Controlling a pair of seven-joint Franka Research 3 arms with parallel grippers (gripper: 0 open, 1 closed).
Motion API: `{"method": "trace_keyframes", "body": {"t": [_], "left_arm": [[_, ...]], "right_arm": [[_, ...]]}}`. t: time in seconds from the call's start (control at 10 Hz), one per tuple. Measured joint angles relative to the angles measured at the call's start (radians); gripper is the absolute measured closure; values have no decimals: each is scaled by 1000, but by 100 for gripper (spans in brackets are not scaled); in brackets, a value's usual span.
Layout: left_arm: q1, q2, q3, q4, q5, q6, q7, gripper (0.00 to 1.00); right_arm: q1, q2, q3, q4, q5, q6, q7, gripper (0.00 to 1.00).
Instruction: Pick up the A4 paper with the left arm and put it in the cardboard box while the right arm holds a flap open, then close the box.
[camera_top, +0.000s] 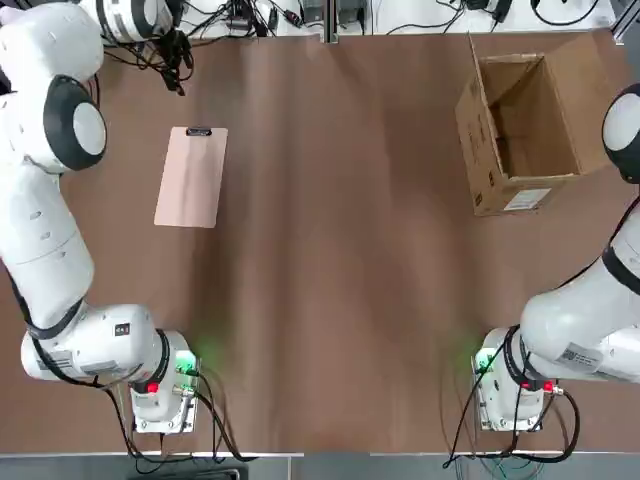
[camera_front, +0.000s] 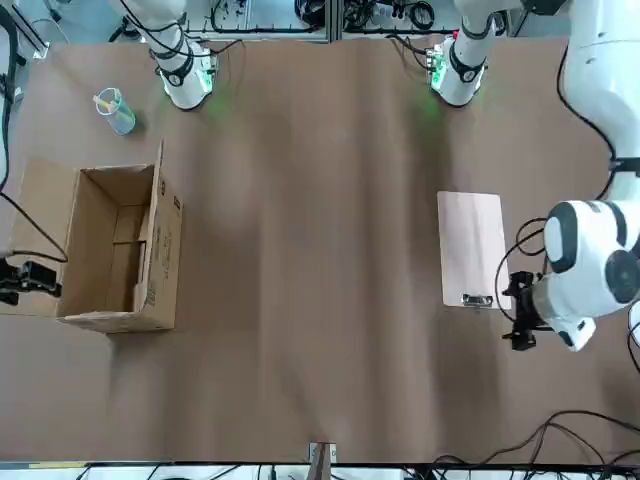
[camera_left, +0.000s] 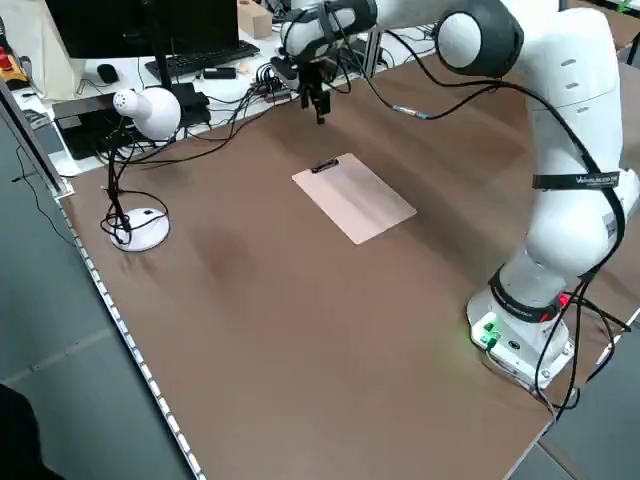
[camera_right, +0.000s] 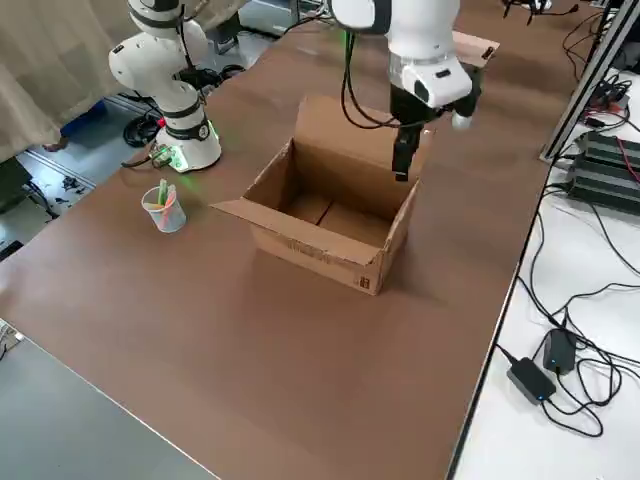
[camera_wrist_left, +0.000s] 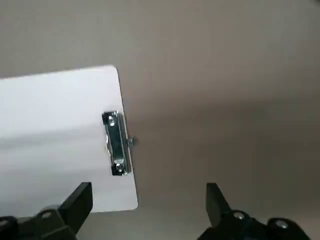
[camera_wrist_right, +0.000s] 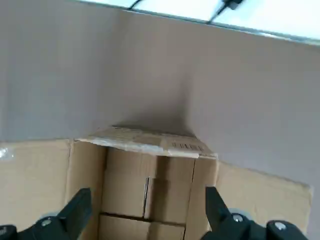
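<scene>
The clipboard (camera_top: 190, 180) lies flat on the brown table at the far left, its metal clip (camera_top: 198, 131) at the far short end. My left gripper (camera_front: 520, 318) hovers open just past that clip end, a little above the table; in the left wrist view the clip (camera_wrist_left: 116, 143) sits close to the left gripper (camera_wrist_left: 147, 200). The cardboard box (camera_top: 525, 130) stands at the far right with its flaps spread. My right gripper (camera_right: 403, 160) hangs open over the box's outer side, and the right wrist view looks down into the box (camera_wrist_right: 145, 185). Neither gripper holds anything.
A clear cup with pens (camera_front: 115, 110) stands near the right arm's base, between it and the box. A white desk lamp (camera_left: 150, 110) stands at the table's left edge. Cables (camera_top: 240, 18) run along the far edge.
</scene>
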Motion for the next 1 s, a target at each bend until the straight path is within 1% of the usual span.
{"method": "trace_keyframes", "body": {"t": [0.2, 0.3, 0.4, 0.6, 0.8, 1.0], "left_arm": [[-48, 50, 0, -3, 0, 2, -22, 0], [-57, 70, 2, -10, 3, 13, -23, 0], [-54, 81, 5, -36, 17, 56, -23, 0], [-46, 81, 11, -129, 26, 181, -23, 0], [-41, 75, 11, -186, 26, 253, -27, 0], [-35, 65, 13, -207, 27, 264, -27, 0]], "right_arm": [[-20, 22, -1, 0, 39, 4, -307, 0], [-30, 27, -1, 0, 50, 2, -475, 0], [-32, 33, 0, -1, 52, 0, -656, 0], [-31, 49, 1, -1, 52, 0, -1036, 0], [-32, 84, -1, -3, 33, 8, -1195, 0], [-35, 123, -2, -3, 2, 55, -1352, 0]]}}
